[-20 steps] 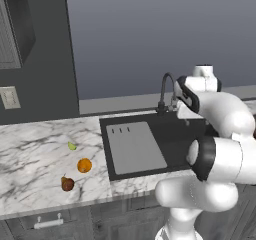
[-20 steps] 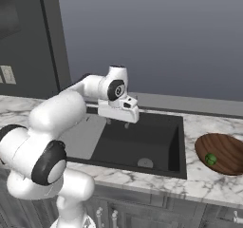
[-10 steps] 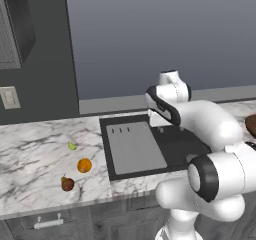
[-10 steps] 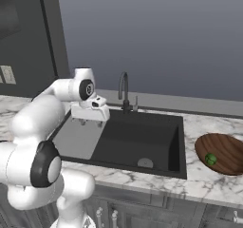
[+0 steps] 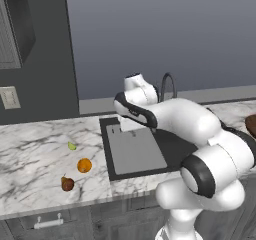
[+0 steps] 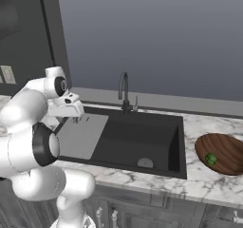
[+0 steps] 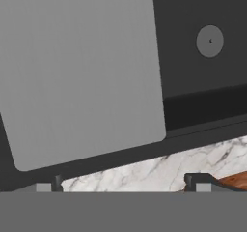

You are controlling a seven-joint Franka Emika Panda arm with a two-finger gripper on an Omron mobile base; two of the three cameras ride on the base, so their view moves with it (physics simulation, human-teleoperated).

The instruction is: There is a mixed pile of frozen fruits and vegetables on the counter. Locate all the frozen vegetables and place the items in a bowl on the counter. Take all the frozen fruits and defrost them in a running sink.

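Note:
On the white marble counter point(image 5: 35, 159), left of the sink, lie a pale yellow-green bit point(image 5: 72, 146), an orange ball point(image 5: 84, 165) and a brown stemmed fruit point(image 5: 67, 183). The dark reddish-brown bowl point(image 6: 223, 153) stands right of the sink point(image 6: 142, 141) and holds a dark green ball point(image 6: 211, 159). My gripper point(image 6: 80, 119) hangs open and empty over the back of the grey drainboard point(image 5: 135, 151), well right of the three items. In the hand view the gripper point(image 7: 121, 185) looks down at the drainboard point(image 7: 82, 66), the sink's drain point(image 7: 210, 41) and a strip of the wooden floor.
A dark arched tap point(image 6: 123, 91) rises behind the basin, to the right of my hand. A dark tall cabinet point(image 5: 40, 49) with a wall switch point(image 5: 8, 98) stands at the counter's far left. Drawers and a handle point(image 5: 47, 223) sit below the counter's edge.
My arm has swung left, from in front of the tap over the basin to above the drainboard. The gripper stayed open. The items on the counter have not moved.

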